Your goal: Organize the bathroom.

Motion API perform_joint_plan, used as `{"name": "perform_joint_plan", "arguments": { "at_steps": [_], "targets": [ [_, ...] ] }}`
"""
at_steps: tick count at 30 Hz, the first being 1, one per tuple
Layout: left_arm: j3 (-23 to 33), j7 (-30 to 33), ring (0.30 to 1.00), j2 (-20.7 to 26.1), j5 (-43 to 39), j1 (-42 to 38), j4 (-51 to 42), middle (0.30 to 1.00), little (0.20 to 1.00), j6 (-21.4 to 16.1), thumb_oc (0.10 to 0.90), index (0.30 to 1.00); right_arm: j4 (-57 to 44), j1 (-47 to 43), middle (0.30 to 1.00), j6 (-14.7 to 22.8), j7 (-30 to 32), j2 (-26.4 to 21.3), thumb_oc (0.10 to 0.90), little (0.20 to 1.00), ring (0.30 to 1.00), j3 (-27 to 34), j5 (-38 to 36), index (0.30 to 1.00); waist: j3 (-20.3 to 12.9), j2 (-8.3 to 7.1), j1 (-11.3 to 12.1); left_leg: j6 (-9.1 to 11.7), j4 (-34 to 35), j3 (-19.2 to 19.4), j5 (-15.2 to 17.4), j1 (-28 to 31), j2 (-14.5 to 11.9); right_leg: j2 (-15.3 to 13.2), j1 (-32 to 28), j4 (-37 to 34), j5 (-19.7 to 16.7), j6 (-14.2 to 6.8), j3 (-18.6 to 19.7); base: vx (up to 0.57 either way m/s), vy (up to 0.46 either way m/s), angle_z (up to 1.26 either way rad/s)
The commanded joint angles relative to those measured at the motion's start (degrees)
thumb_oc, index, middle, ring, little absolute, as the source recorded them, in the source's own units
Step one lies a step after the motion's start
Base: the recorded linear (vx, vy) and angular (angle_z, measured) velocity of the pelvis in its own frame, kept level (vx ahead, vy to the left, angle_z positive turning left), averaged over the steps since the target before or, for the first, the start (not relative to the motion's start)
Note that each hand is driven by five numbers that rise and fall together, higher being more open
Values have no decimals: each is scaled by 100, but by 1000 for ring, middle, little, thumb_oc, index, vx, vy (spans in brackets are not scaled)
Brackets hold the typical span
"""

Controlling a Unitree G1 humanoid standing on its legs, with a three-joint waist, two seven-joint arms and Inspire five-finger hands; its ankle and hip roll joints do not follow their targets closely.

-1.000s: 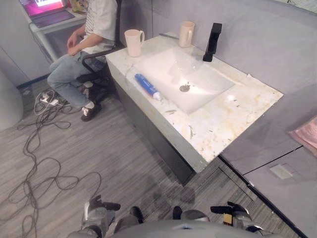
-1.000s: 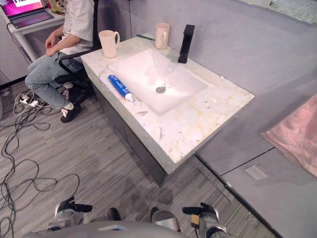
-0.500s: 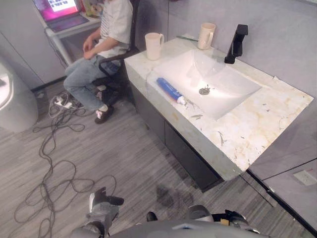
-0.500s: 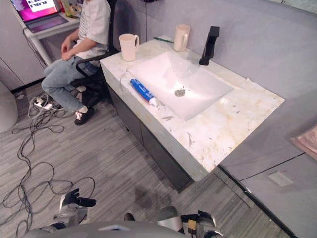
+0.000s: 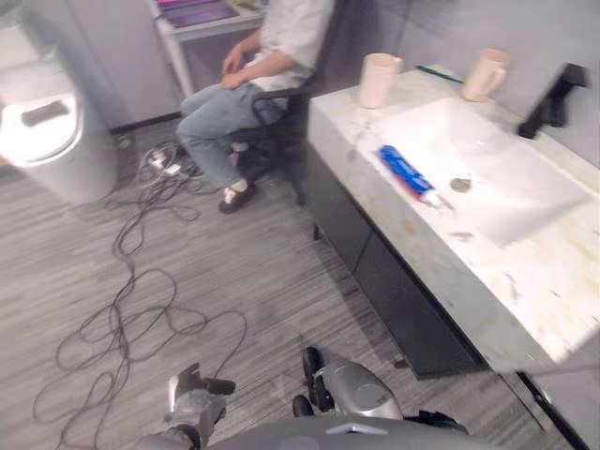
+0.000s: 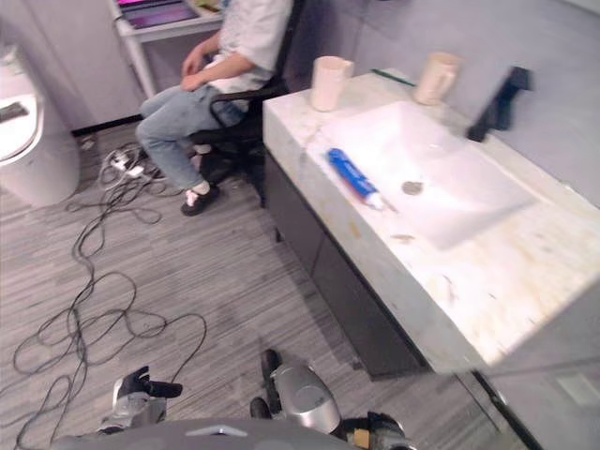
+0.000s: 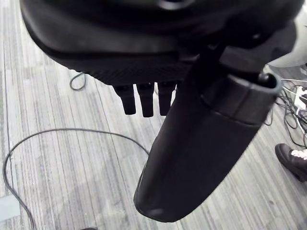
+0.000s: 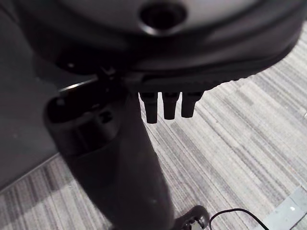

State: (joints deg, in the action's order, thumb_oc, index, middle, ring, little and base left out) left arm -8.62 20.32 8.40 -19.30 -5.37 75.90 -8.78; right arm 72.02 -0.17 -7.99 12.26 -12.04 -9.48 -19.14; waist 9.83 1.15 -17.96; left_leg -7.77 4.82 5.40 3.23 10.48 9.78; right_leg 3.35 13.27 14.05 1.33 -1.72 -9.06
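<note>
You had two cups (image 5: 378,80) (image 5: 487,73), one toothpaste tube (image 5: 404,173), one tap (image 5: 553,98), one sink (image 5: 525,192), one seated person (image 5: 258,84) and one toilet (image 5: 56,141).

blue tube (image 5: 405,174), cream cups (image 5: 379,80), marbled counter (image 5: 553,281)

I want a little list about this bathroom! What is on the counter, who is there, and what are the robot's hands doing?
counter: marble top with a white sink set in it
toothpaste: blue tube lying on the sink's front edge
cups: two pale cups, one at the counter's corner, one by the wall
tap: black faucet behind the sink
person: sitting on a chair beside the counter
floor: loose cables
left hand: low over the floor, fingers straight, holding nothing
right hand: same, holding nothing
</note>
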Motion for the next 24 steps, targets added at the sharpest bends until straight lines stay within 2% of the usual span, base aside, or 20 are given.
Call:
{"name": "perform_joint_plan", "arguments": {
  "at_steps": [1, 2, 3, 4, 5, 6, 7, 8, 9, 10, 11, 12, 13, 15, 17, 18, 19, 21, 22, 24],
  "targets": [
    [71, 240, 900, 288, 375, 59, -212, 900, 900, -610, 800, 900, 239, -200, 900, -10, 337, -186, 800, 900, 900, -62, -857, 900, -369, 75, -90, 565, -393, -293, -30, -141, -167, -10, -397, -419, -560, -323, 480, 60, 156, 44],
    [129, 258, 900, 269, 625, 61, -257, 900, 900, -680, 800, 900, 265, -190, 900, -55, 233, -189, 800, 900, 900, -31, -798, 900, -373, 83, -116, 644, -555, -327, -24, -152, -195, 9, -462, -382, -497, -303, 564, 38, 160, 31],
    [110, 265, 900, 282, 678, 61, -285, 900, 900, -708, 800, 900, 279, -205, 900, -48, 207, -188, 800, 900, 900, -50, -804, 900, -356, 68, -127, 780, -891, -350, -333, -269, -377, 6, -516, -383, -487, -292, 628, 0, 79, 19],
    [110, 265, 900, 282, 678, 61, -285, 900, 900, -708, 800, 900, 279, -205, 900, -48, 207, -188, 800, 900, 900, -50, -804, 900, -356, 68, -127, 780, -891, -350, -333, -269, -377, 6, -516, -383, -487, -292, 628, -68, 116, 10],
    [23, 411, 900, 289, 693, 28, -377, 900, 900, -754, 800, 900, 236, -223, 900, -49, 266, -162, 800, 900, 900, -119, -1094, 900, -311, -124, -76, 1033, -2284, -250, -1009, -1075, -726, -145, -655, -387, -473, -207, 757, -41, 164, 5],
    [82, 447, 900, 300, 605, 21, -429, 900, 900, -795, 800, 900, 205, -224, 900, 24, 178, -178, 800, 900, 900, -143, -945, 900, -228, -276, 16, 970, -2538, -193, -996, -1632, -857, -195, -844, -454, -410, -121, 873, -34, 262, 33],
    [111, 426, 900, 315, 582, -7, -472, 900, 900, -807, 800, 900, 144, -245, 900, -10, 144, -220, 800, 900, 900, -180, -807, 900, -141, -412, 106, 946, -3072, -222, -869, -2093, -1023, -279, -1085, -663, -461, -69, 1082, 31, 200, 33],
    [102, 418, 900, 324, 582, -18, -482, 900, 900, -799, 800, 900, 137, -250, 900, -16, 158, -226, 800, 900, 900, -194, -816, 900, -133, -427, 122, 942, -3069, -221, -855, -2147, -1022, -289, -1125, -705, -467, -68, 1115, 85, 261, -19],
    [90, 386, 900, 352, 668, -75, -521, 900, 900, -758, 800, 900, 126, -278, 900, -75, 256, -236, 800, 900, 900, -216, -885, 900, -135, -500, 180, 802, -2859, -181, -423, -2119, -932, -407, -1210, -826, -512, -123, 1170, 145, 306, -65],
    [62, 398, 900, 364, 702, -128, -557, 900, 900, -734, 800, 900, 132, -290, 900, -85, 346, -242, 800, 900, 900, -216, -944, 900, -166, -501, 192, 680, -2370, -243, -128, -1956, -814, -469, -1168, -896, -580, -226, 1239, 198, 434, -102],
    [-75, 424, 900, 372, 692, -188, -648, 900, 900, -616, 800, 900, 146, -276, 900, -27, 485, -237, 800, 900, 900, -167, -925, 900, -211, -495, 175, 625, -2126, -432, -42, -1698, -794, -603, -1000, -862, -659, -358, 1350, 138, 314, -76],
    [-106, 422, 900, 373, 691, -212, -670, 900, 900, -579, 800, 900, 156, -265, 900, 7, 509, -235, 800, 900, 900, -157, -931, 900, -221, -503, 161, 609, -2140, -466, 47, -1662, -788, -640, -954, -835, -659, -378, 1377, 217, 452, -85],
    [-130, 418, 900, 314, 705, -327, -611, 900, 900, -430, 800, 900, 62, -199, 900, 19, 634, -256, 800, 900, 900, -259, -1069, 900, -280, -278, 61, 704, -1326, -326, -43, -1237, -947, -698, -876, -689, -483, -507, 1366, 194, 384, -48],
    [-268, 394, 900, 274, 769, -314, -529, 900, 900, -423, 800, 900, 2, -195, 900, -32, 649, -302, 800, 900, 900, -222, -940, 900, -318, -197, 46, 757, -1067, -482, -113, -1073, -967, -816, -826, -648, -486, -603, 1419, 158, 371, -8],
    [-274, 385, 900, 272, 710, -287, -465, 900, 900, -444, 800, 900, 39, -225, 900, -46, 596, -325, 800, 900, 900, -202, -857, 900, -338, -156, 41, 724, -1028, -391, -69, -1020, -937, -886, -794, -590, -426, -654, 1374, 71, 251, -10],
    [-284, 432, 900, 272, 643, -256, -410, 900, 900, -499, 800, 900, 84, -236, 900, -19, 559, -309, 800, 900, 900, -191, -816, 900, -351, -129, 39, 695, -966, -304, -41, -976, -901, -925, -795, -565, -395, -690, 1370, 130, 437, -40],
    [-287, 519, 900, 325, 364, -146, -330, 900, 900, -489, 800, 900, 117, -221, 900, 104, 426, -268, 800, 900, 900, -133, -505, 900, -331, -59, 42, 674, -830, -85, -87, -895, -933, -953, -744, -379, -295, -711, 1281, 127, 415, -71],
    [-169, 538, 900, 433, 322, -7, -235, 900, 900, -564, 800, 900, 92, -183, 900, 205, 164, -238, 800, 900, 900, -72, 10, 900, -271, 20, 75, 657, -745, 225, -118, -830, -1007, -916, -633, -45, -91, -718, 1083, 121, 343, -139],
    [-151, 531, 900, 456, 303, 8, -226, 900, 900, -569, 800, 900, 90, -182, 900, 215, 144, -232, 800, 900, 900, -68, 63, 900, -260, 27, 87, 653, -722, 267, -119, -809, -1017, -907, -618, 0, -60, -718, 1054, 132, 273, -134],
    [-32, 466, 900, 526, 186, 69, -176, 900, 900, -660, 800, 900, 108, -202, 900, 319, 43, -212, 800, 900, 900, -50, 223, 900, -240, -13, 130, 657, -578, 495, -136, -694, -968, -754, -605, -42, -53, -689, 751, 155, 236, -98]
  ]
}}
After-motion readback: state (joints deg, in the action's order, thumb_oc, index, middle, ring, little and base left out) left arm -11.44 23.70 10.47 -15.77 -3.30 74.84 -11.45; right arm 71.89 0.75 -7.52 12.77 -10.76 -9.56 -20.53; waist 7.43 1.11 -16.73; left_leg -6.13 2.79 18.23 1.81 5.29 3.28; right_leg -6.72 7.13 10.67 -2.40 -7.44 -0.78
